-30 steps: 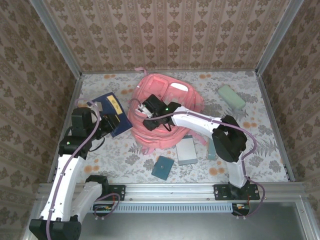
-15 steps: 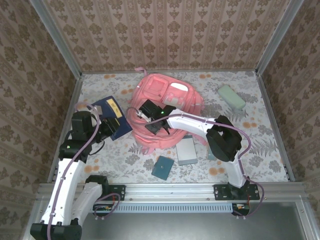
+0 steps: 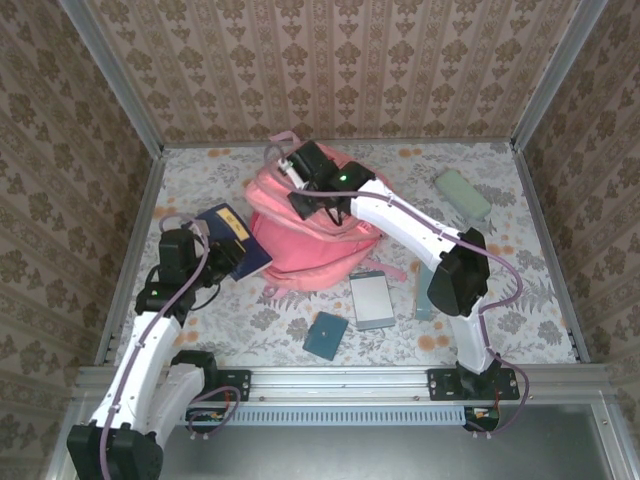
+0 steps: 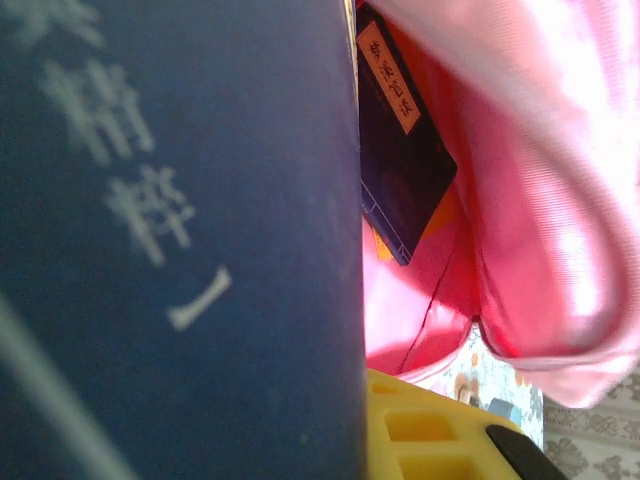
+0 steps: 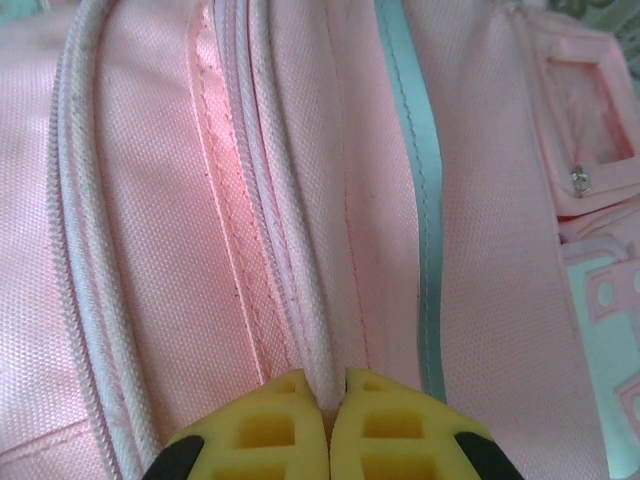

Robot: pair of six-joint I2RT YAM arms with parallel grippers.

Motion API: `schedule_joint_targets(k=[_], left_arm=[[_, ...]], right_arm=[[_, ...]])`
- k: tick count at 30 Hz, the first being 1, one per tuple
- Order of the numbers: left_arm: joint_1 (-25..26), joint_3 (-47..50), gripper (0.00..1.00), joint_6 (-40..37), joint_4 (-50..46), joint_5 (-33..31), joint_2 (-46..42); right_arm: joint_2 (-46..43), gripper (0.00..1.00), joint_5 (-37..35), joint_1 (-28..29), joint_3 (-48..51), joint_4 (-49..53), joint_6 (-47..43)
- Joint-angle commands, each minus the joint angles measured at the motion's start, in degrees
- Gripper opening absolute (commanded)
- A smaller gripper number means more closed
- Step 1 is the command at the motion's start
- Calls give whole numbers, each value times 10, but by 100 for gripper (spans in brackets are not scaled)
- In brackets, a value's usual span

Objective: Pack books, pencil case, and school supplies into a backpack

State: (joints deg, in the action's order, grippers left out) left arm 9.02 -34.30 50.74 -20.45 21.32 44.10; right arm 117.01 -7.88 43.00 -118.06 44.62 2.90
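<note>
The pink backpack (image 3: pixel 315 245) lies mid-table, its top edge raised toward the back. My right gripper (image 3: pixel 312 198) is shut on that edge, its fingertips (image 5: pixel 300 400) pinching a pale zipper seam (image 5: pixel 290 250). My left gripper (image 3: pixel 210 248) is shut on a navy book (image 3: pixel 228 232) at the backpack's left side. In the left wrist view that book's cover (image 4: pixel 180 240) sits against my yellow finger (image 4: pixel 430 430). Beyond it another navy book with an orange label (image 4: pixel 400 170) lies inside the pink opening (image 4: pixel 520 220). The mint pencil case (image 3: pixel 462 193) rests at the back right.
A thin grey-white book (image 3: pixel 372 300) lies in front of the backpack, a dark-teal pad (image 3: pixel 326 335) nearer the front edge, and a slim pale-teal bar (image 3: pixel 423 303) beside my right arm. Patterned walls enclose the table on three sides.
My right gripper closed on the backpack's seam and pulled it up and toward the back wall, reshaping the bag. My left arm lowered the navy book a little.
</note>
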Motion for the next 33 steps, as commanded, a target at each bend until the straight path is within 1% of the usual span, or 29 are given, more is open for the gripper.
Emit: schedule_joint_targets(k=[1,6,13,19,23,28,29,30,31,33], left_arm=[[18,26,18,59,118,-18,18],[62,30,19,89,233,-75,76],[102,-3,19,129,407,-109,237],[122,-23,18,182,555,-145,361],[128,-42,18,234,654,-154,444],[140,-104,17,284,686,-144,546],[145,-115,19,285,685,-146,559],[149,-125,26,285,673,-148,568],[153,-137,37,279,650,-146,572],[158,-161,51,261,574,-139,568]], right_arm=[[-1,0,40,-7,-53,3,44],[12,0,61,-6,-84,20,56],[9,0,71,-6,-85,18,72],[8,0,81,-7,-90,15,84],[10,0,90,-9,-95,13,92],[12,0,95,-10,-98,12,95],[12,0,95,-11,-98,13,94],[13,0,95,-12,-98,13,93],[13,0,95,-13,-98,13,93],[13,0,96,-16,-98,17,93]])
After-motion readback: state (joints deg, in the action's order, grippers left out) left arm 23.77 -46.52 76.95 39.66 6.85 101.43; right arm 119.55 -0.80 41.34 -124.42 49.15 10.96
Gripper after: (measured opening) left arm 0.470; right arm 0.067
